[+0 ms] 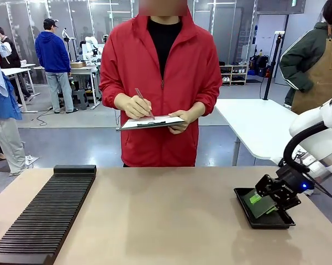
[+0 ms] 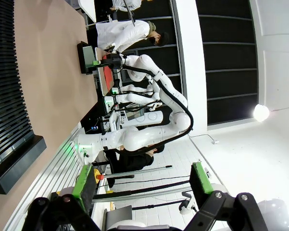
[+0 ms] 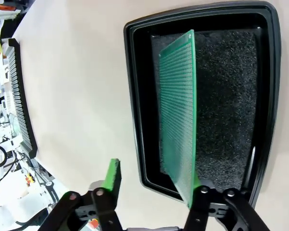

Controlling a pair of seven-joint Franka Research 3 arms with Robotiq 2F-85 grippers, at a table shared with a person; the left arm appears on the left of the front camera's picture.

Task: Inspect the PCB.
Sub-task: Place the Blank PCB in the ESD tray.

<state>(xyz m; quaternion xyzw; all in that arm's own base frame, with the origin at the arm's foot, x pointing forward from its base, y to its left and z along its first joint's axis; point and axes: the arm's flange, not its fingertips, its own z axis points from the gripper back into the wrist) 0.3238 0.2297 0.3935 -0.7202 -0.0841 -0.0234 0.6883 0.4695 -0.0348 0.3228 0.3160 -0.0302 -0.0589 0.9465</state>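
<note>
white right arm (image 1: 320, 130) with black cable, blue-lit black wrist, green-padded black right gripper (image 1: 265, 197)

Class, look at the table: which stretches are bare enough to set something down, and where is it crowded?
The widest bare patch of the table lies in the middle, between the black slotted rack on the robot's left and the black tray on its right. The far edge near the person's side is bare too. It is crowded at the tray, where the right gripper hangs over the PCB.
</note>
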